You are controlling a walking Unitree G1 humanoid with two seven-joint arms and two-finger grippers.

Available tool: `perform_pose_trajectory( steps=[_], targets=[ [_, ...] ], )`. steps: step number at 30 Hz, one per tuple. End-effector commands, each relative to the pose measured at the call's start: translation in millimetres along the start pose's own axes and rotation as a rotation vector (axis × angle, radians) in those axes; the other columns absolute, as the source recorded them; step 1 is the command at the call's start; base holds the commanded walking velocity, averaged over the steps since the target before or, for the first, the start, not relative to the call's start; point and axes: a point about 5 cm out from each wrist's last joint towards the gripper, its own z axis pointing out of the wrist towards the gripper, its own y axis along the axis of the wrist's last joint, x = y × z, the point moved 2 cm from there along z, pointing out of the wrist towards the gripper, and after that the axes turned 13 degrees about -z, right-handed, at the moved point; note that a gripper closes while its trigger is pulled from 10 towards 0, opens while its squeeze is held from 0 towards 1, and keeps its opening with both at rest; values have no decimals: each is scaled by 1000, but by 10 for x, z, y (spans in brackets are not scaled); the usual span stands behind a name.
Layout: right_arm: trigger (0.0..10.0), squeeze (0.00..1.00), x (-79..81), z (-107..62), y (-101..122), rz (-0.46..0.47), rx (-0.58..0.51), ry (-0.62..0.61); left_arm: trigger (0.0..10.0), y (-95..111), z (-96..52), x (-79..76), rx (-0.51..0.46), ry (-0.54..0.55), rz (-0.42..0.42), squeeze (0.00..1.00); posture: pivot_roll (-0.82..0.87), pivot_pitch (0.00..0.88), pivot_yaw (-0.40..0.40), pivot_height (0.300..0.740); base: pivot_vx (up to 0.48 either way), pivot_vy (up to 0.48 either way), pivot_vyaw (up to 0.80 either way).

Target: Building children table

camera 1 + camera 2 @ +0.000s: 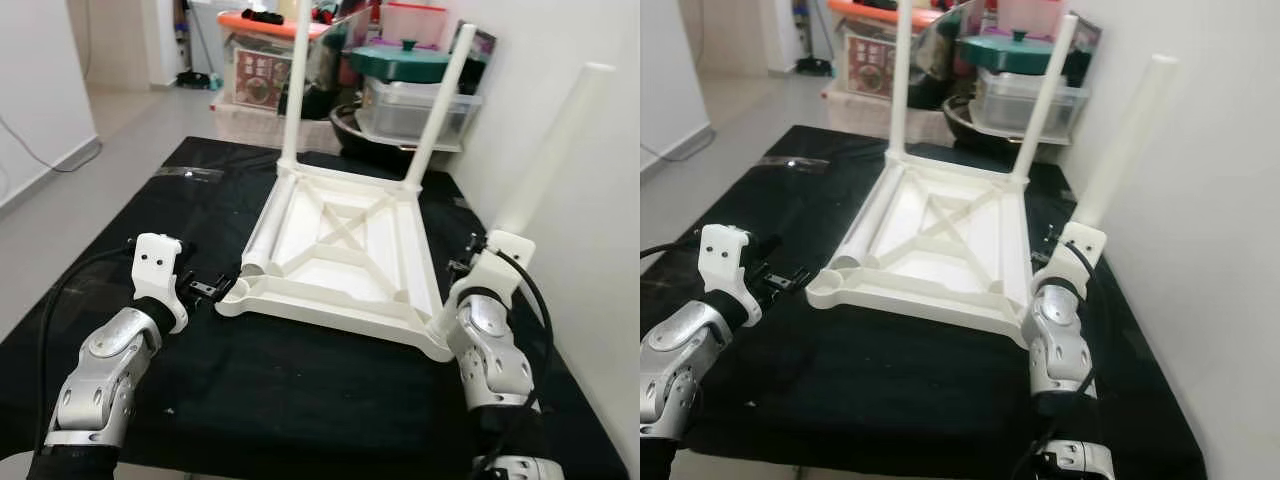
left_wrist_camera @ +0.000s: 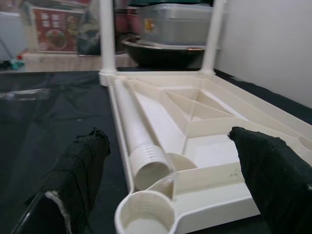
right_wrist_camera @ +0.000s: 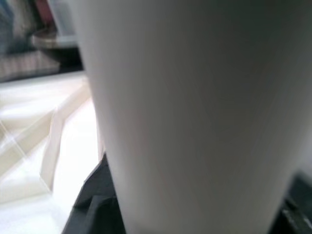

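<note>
Counting four legs [image 1: 443, 105] (one loose), one tabletop [image 1: 340, 255]

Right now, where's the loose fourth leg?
The loose leg lies flat inside the upturned tabletop, along its left rail, threaded end by the empty near-left socket, just ahead of the left gripper.

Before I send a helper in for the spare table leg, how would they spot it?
On the black mat lies an upturned white tabletop. Inside its left rail rests a white tube, the loose leg. Unlike the upright legs, it lies flat, ribbed end toward an empty corner socket.
</note>
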Motion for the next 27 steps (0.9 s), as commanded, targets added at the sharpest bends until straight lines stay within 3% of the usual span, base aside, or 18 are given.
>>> perform_pose_trajectory(
  steps=[1, 3, 4, 5, 6, 7, 9, 11, 14, 18, 20, 22, 24, 25, 26, 27],
  targets=[
    [10000, 1000, 64, 20, -100, 59, 34, 77, 10000, -24, 28, -26, 11, -13, 6, 0, 69, 0, -105, 740, 0, 0, 0],
    [10000, 1000, 198, 86, 228, 147, -65, 278, 10000, -10, 20, -3, 10, -9, 9, 0, 69, 0, -105, 740, 0, 0, 0],
    [10000, 0, 285, 44, 438, 150, -150, 429, 10000, -8, 15, 5, 9, -7, 11, 0, 73, 0, -111, 740, 0, 0, 0],
    [10000, 0, 285, 44, 438, 150, -150, 429, 10000, -8, 15, 5, 9, -7, 11, 0, 73, 0, -111, 740, 0, 0, 0],
    [10000, 0, 359, -51, 619, 144, -239, 581, 10000, -9, 11, 10, 8, -4, 10, 0, 71, 0, -110, 740, 0, 0, 0],
    [10000, 0, 359, -51, 619, 144, -239, 581, 10000, -9, 11, 10, 8, -4, 10, 0, 71, 0, -110, 740, 0, 0, 0],
    [10000, 0, 455, -267, 828, 100, -367, 815, 10000, -21, 10, 5, 9, -3, 9, 0, 69, 0, -109, 740, 0, 0, 0],
    [10000, 0, 518, -435, 896, 45, -434, 985, 10000, -35, 15, -11, 10, -5, 8, 0, 71, 0, -110, 740, 0, 0, 0],
    [10000, 0, 595, -575, 888, -19, -480, 1128, 10000, -31, 26, -22, 9, -8, 7, 0, 73, 0, -110, 740, 0, 0, 0],
    [10000, 0, 813, -951, 805, -55, -530, 1407, 10000, -12, 27, -9, 7, -4, 16, 0, 91, 0, -123, 740, 0, 0, 0],
    [10000, 0, 813, -951, 805, -55, -530, 1407, 10000, -12, 27, -9, 7, -4, 16, 0, 91, 0, -123, 740, 0, 0, 0],
    [10000, 0, 942, -1145, 705, -78, -529, 1511, 10000, -18, 6, -2, 7, -1, 15, 0, 95, 0, -124, 740, 0, 0, 0],
    [10000, 0, 977, -1180, 670, -88, -526, 1533, 10000, -22, -3, -2, 7, 0, 14, 0, 95, 0, -124, 740, 0, 0, 0],
    [9098, 0, 999, -1210, 616, -98, -512, 1552, 10000, -24, -13, -1, 7, 2, 12, 0, 96, 0, -128, 740, 0, 0, 0],
    [9098, 0, 999, -1210, 616, -98, -512, 1552, 10000, -24, -13, -1, 7, 2, 12, 0, 96, 0, -128, 740, 0, 0, 0],
    [2745, 0, 996, -1231, 573, -107, -504, 1570, 10000, -24, -20, 3, 7, 3, 11, 0, 96, 0, -128, 740, 0, 0, 0]
  ],
)
